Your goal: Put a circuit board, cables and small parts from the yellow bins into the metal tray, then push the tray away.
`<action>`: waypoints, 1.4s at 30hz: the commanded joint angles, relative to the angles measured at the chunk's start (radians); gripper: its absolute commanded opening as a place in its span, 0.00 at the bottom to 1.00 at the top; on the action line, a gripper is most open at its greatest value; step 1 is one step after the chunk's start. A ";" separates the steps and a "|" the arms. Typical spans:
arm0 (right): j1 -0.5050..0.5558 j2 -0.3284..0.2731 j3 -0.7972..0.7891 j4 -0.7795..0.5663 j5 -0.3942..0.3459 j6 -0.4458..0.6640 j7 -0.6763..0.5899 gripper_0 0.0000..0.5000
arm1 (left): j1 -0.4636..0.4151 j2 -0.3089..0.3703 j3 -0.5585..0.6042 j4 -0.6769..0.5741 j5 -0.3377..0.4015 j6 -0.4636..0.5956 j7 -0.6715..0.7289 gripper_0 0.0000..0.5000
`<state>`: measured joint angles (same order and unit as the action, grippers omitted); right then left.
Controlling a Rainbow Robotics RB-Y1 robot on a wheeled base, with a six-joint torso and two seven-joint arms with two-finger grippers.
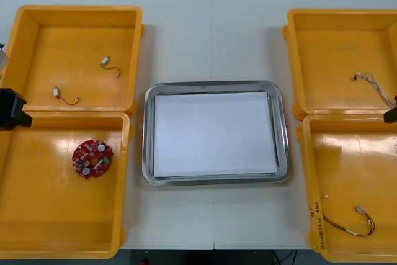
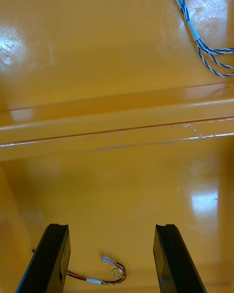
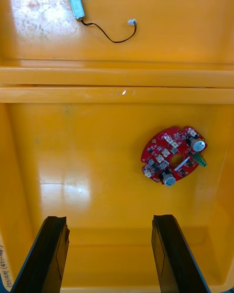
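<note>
A round red circuit board [image 1: 92, 158] [image 3: 174, 155] lies in the near left yellow bin [image 1: 37, 215]. Two small metal parts [image 1: 105, 62] [image 1: 56, 92] with thin black leads rest in the far left bin; one small metal part [image 3: 76, 6] lies beyond the rim in the left wrist view. My left gripper [image 3: 109, 254] hangs open above the near left bin, the board ahead of its fingers. My right gripper [image 2: 111, 259] is open over the near right bin, the red and yellow cable [image 2: 105, 272] [image 1: 355, 221] on the bin floor below its fingers. A twisted blue and white cable [image 1: 377, 85] [image 2: 195, 34] sits in the far right bin.
The metal tray [image 1: 149, 128], white inside, sits between the bins at the table's middle. A black piece of the left arm [image 1: 11, 108] shows at the left edge and a bit of the right arm [image 1: 391, 115] at the right edge.
</note>
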<state>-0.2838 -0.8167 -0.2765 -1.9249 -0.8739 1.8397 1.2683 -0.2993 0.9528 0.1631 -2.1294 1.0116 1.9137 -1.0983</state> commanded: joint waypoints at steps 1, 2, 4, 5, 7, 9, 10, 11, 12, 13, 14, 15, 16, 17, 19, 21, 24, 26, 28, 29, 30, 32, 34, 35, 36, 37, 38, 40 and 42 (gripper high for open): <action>0.011 -0.044 -0.035 -0.002 -0.008 0.003 0.034 1.00 | 0.015 0.046 0.035 -0.026 0.007 0.002 -0.071 1.00; 0.011 -0.044 -0.035 -0.002 -0.008 0.003 0.034 1.00 | 0.015 0.046 0.035 -0.026 0.007 0.002 -0.071 1.00; 0.011 -0.044 -0.035 -0.002 -0.008 0.003 0.034 1.00 | 0.015 0.046 0.035 -0.026 0.007 0.002 -0.071 1.00; 0.011 -0.044 -0.035 -0.002 -0.008 0.003 0.034 1.00 | 0.015 0.046 0.035 -0.026 0.007 0.002 -0.071 1.00; 0.011 -0.044 -0.035 -0.002 -0.008 0.003 0.034 1.00 | 0.015 0.046 0.035 -0.026 0.007 0.002 -0.071 1.00; 0.011 -0.044 -0.035 -0.002 -0.008 0.003 0.034 1.00 | 0.015 0.046 0.035 -0.026 0.007 0.002 -0.071 1.00; 0.011 -0.044 -0.035 -0.002 -0.008 0.003 0.034 1.00 | 0.015 0.046 0.035 -0.026 0.007 0.002 -0.071 1.00; 0.011 -0.044 -0.035 -0.002 -0.008 0.003 0.034 1.00 | 0.015 0.046 0.035 -0.026 0.007 0.002 -0.071 1.00; 0.011 -0.044 -0.035 -0.002 -0.008 0.003 0.034 1.00 | 0.015 0.046 0.035 -0.026 0.007 0.002 -0.071 1.00; 0.011 -0.044 -0.035 -0.002 -0.008 0.003 0.034 1.00 | 0.015 0.046 0.035 -0.026 0.007 0.002 -0.071 1.00; 0.011 -0.044 -0.035 -0.002 -0.008 0.003 0.034 1.00 | 0.015 0.046 0.035 -0.026 0.007 0.002 -0.071 1.00; 0.011 -0.044 -0.035 -0.002 -0.008 0.003 0.034 1.00 | 0.015 0.046 0.035 -0.026 0.007 0.002 -0.071 1.00; 0.011 -0.044 -0.035 -0.002 -0.008 0.003 0.034 1.00 | 0.015 0.046 0.035 -0.026 0.007 0.002 -0.071 1.00; 0.011 -0.044 -0.035 -0.002 -0.008 0.003 0.034 1.00 | 0.015 0.046 0.035 -0.026 0.007 0.002 -0.071 1.00; 0.011 -0.044 -0.035 -0.002 -0.008 0.003 0.034 1.00 | 0.015 0.046 0.035 -0.026 0.007 0.002 -0.071 1.00; 0.011 -0.044 -0.035 -0.002 -0.008 0.003 0.034 1.00 | 0.015 0.046 0.035 -0.026 0.007 0.002 -0.071 1.00; 0.011 -0.044 -0.035 -0.002 -0.008 0.003 0.034 1.00 | 0.015 0.046 0.035 -0.026 0.007 0.002 -0.071 1.00; 0.011 -0.044 -0.035 -0.002 -0.008 0.003 0.034 1.00 | 0.015 0.046 0.035 -0.026 0.007 0.002 -0.071 1.00; 0.011 -0.044 -0.035 -0.002 -0.008 0.003 0.034 1.00 | 0.015 0.046 0.035 -0.026 0.007 0.002 -0.071 1.00; 0.011 -0.044 -0.035 -0.002 -0.008 0.003 0.034 1.00 | 0.015 0.046 0.035 -0.026 0.007 0.002 -0.071 1.00; 0.011 -0.044 -0.035 -0.002 -0.008 0.003 0.034 1.00 | 0.015 0.046 0.035 -0.026 0.007 0.002 -0.071 1.00; 0.011 -0.044 -0.035 -0.002 -0.008 0.003 0.034 1.00 | 0.015 0.046 0.035 -0.026 0.007 0.002 -0.071 1.00; 0.011 -0.044 -0.035 -0.002 -0.008 0.003 0.034 1.00 | 0.015 0.046 0.035 -0.026 0.007 0.002 -0.071 1.00; 0.011 -0.044 -0.035 -0.002 -0.008 0.003 0.034 1.00 | 0.015 0.046 0.035 -0.026 0.007 0.002 -0.071 1.00; 0.011 -0.044 -0.035 -0.002 -0.008 0.003 0.034 1.00 | 0.015 0.046 0.035 -0.026 0.007 0.002 -0.071 1.00; 0.011 -0.044 -0.035 -0.002 -0.008 0.003 0.034 1.00 | 0.015 0.046 0.035 -0.026 0.007 0.002 -0.071 1.00; 0.011 -0.044 -0.035 -0.002 -0.008 0.003 0.034 1.00 | 0.015 0.046 0.035 -0.026 0.007 0.002 -0.071 1.00; 0.011 -0.044 -0.035 -0.002 -0.008 0.003 0.034 1.00 | 0.015 0.046 0.035 -0.026 0.007 0.002 -0.071 1.00; 0.011 -0.044 -0.035 -0.002 -0.008 0.003 0.034 1.00 | 0.015 0.046 0.035 -0.026 0.007 0.002 -0.071 1.00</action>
<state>-0.2838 -0.8167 -0.2765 -1.9249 -0.8739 1.8397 1.2683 -0.2993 0.9528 0.1631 -2.1294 1.0116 1.9137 -1.0983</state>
